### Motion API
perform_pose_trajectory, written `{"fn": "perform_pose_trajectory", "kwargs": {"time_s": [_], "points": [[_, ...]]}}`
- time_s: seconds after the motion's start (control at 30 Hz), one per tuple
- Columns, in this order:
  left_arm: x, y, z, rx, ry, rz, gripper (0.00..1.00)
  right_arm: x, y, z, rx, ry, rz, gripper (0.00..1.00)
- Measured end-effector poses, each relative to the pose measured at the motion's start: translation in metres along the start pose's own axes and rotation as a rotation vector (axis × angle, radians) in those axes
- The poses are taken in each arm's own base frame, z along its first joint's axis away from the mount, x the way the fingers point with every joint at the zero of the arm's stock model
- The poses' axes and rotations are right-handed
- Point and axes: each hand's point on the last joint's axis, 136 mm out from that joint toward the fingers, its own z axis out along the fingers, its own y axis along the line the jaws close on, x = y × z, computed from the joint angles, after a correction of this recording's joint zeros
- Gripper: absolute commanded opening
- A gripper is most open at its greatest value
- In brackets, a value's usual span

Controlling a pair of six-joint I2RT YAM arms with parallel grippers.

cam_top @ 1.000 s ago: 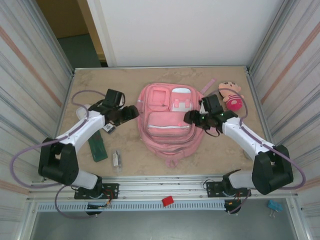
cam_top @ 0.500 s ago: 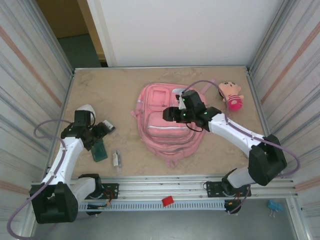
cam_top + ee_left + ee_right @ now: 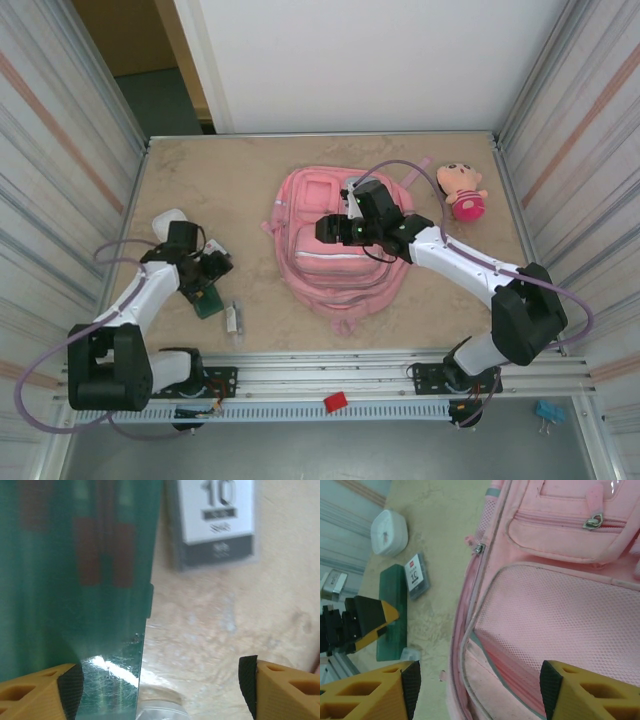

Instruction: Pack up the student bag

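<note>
yellow fingertips [image 3: 30, 690] spread wide on both arms, nothing pinched
left gripper [image 3: 159, 685] hangs open, low over the green case [image 3: 75, 580], a grey-and-white packet [image 3: 215, 520] at the frame's top; right gripper [image 3: 480, 682] gapes above the student bag [image 3: 560, 630], lying flat mid-frame in the top view on the table [image 3: 240, 180], doll [image 3: 462, 190] upper right.

At the left wrist the flat dark green case [image 3: 75, 580] is blurred and cut off top and left; the white-and-grey card [image 3: 215, 525] loses its top. Overhead, the right arm [image 3: 450, 255] hides part of the large pink fabric backpack [image 3: 340, 290].
</note>
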Motion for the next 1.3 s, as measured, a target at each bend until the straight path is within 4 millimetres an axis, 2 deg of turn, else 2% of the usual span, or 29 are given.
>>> {"fn": "perform_pose_trajectory", "kwargs": {"time_s": [0.13,0.2,0.33,0.5,0.67,0.87,0.93,1.0,1.13,1.3], "points": [[0.013,-0.025,0.002,0.031,0.036,0.052,0.87,-0.001,0.000,-0.001,0.001,-0.005,-0.001,0.66],[0.014,-0.027,0.000,0.023,0.049,0.045,0.88,-0.002,0.002,-0.003,-0.002,-0.009,-0.003,0.66],[0.008,-0.022,-0.015,-0.025,0.019,0.022,0.91,-0.005,0.005,-0.009,-0.011,-0.022,-0.007,0.66],[0.003,-0.004,-0.028,-0.078,-0.023,-0.008,0.95,-0.004,0.005,-0.010,-0.007,-0.018,-0.006,0.66],[0.015,0.020,-0.012,-0.139,0.025,-0.057,0.95,-0.002,0.004,-0.010,-0.004,-0.012,-0.006,0.66],[0.022,0.018,0.013,-0.142,0.103,-0.066,0.97,0.000,0.002,-0.010,0.004,-0.002,-0.004,0.67],[0.026,0.018,0.021,-0.163,0.127,-0.057,0.94,0.001,0.001,-0.010,0.006,0.001,-0.002,0.66],[0.027,0.020,0.027,-0.194,0.144,-0.041,0.87,0.001,0.001,-0.010,0.007,0.003,-0.002,0.67],[0.028,0.025,0.027,-0.249,0.156,-0.006,0.75,0.002,0.000,-0.010,0.009,0.004,-0.001,0.67],[0.028,0.024,0.026,-0.267,0.131,0.049,0.66,0.002,0.000,-0.010,0.009,0.006,-0.001,0.67]]}}
